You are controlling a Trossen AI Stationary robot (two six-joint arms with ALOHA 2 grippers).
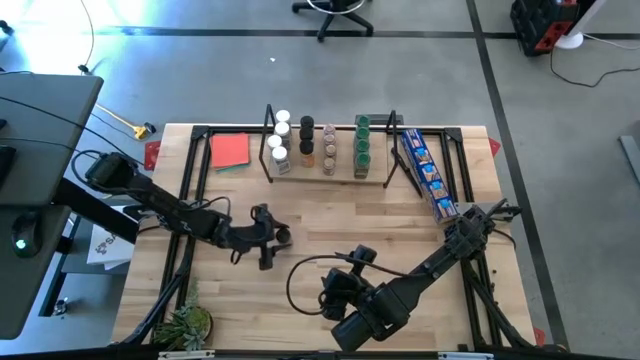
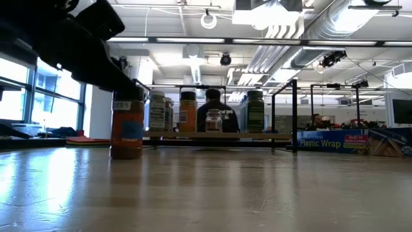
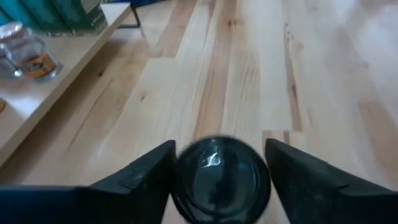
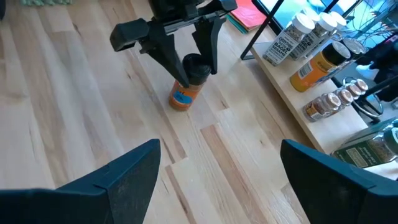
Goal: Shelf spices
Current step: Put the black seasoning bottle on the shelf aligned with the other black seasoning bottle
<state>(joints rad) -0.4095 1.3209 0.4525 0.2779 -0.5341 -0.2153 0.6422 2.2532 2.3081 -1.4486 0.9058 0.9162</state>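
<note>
My left pincer [image 3: 221, 180] has its two fingers [image 3: 146, 171] straddling the black cap of a lone spice jar [image 4: 186, 84]; a sliver of gap shows on each side, so I read it as open around the cap, not clamped yet. The jar, with orange contents and a blue label, stands upright on the surface [image 1: 330, 215], well in front of the shelf [image 1: 330, 180], where the other jars [image 1: 305, 140] already sit in rows.

The risk I see: the fingers sit high, at the cap rather than the body. If one pad meets it before the other, the jar could tip or skid on the smooth wood. A grip only on the cap might also let the jar swing once I lift, and then clip the shelf's board edge or knock a neighbour during placement.

The left arm reaches from its side of the surface toward the middle, wrist angled down over the jar. My right pincer [image 4: 217, 168] hovers wide open above the near middle, empty, facing the shelf, that arm folded back from the right edge.
</note>
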